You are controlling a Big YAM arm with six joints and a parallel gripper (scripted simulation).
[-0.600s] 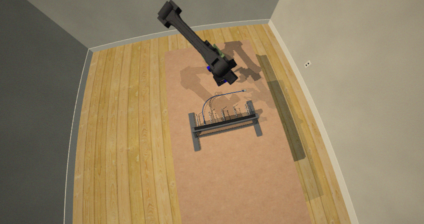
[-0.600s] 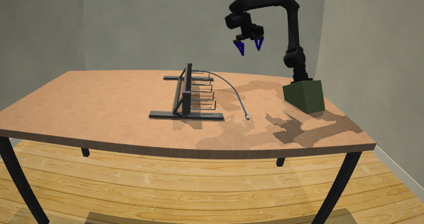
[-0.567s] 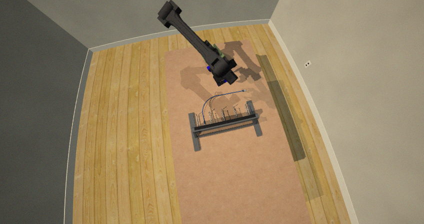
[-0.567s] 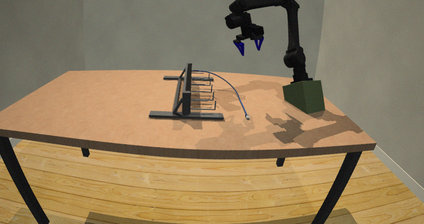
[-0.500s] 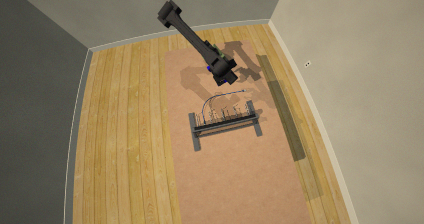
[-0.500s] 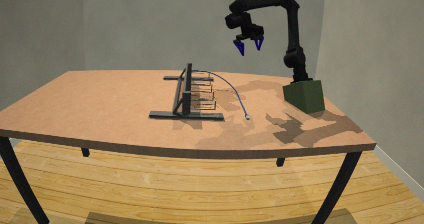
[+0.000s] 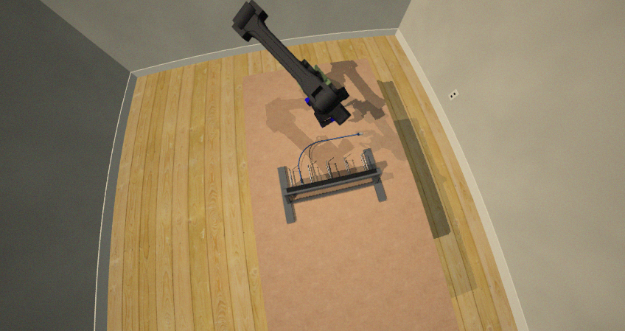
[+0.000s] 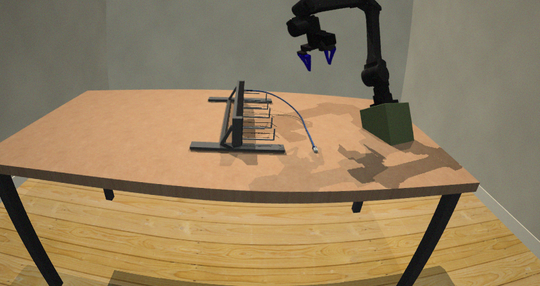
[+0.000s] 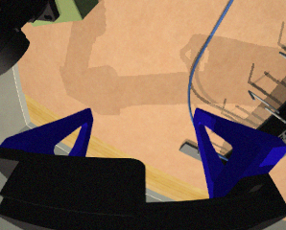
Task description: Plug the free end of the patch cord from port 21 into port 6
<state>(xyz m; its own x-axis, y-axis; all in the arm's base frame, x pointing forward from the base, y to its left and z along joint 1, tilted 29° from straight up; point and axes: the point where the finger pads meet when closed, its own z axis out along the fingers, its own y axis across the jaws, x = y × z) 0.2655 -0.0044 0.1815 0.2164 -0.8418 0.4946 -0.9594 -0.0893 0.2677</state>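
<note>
A dark rack with the patch panel (image 8: 236, 118) stands on the table, also in the overhead view (image 7: 332, 182). A blue patch cord (image 8: 291, 111) arcs from the panel's far end down to the table; it also shows in the overhead view (image 7: 324, 141) and in the wrist view (image 9: 210, 45). Its free plug (image 8: 314, 150) lies on the table toward the arm's side, apart from the rack, and is seen from above (image 7: 360, 133). My gripper (image 8: 316, 60) is open and empty, high above the table and above the cord; its blue fingers show in the wrist view (image 9: 143, 137).
The arm's green base block (image 8: 387, 122) sits at the table's right side. Several thin grey hooks stick out from the panel toward the arm. The table's edge shows in the wrist view (image 9: 118, 153) below the fingers.
</note>
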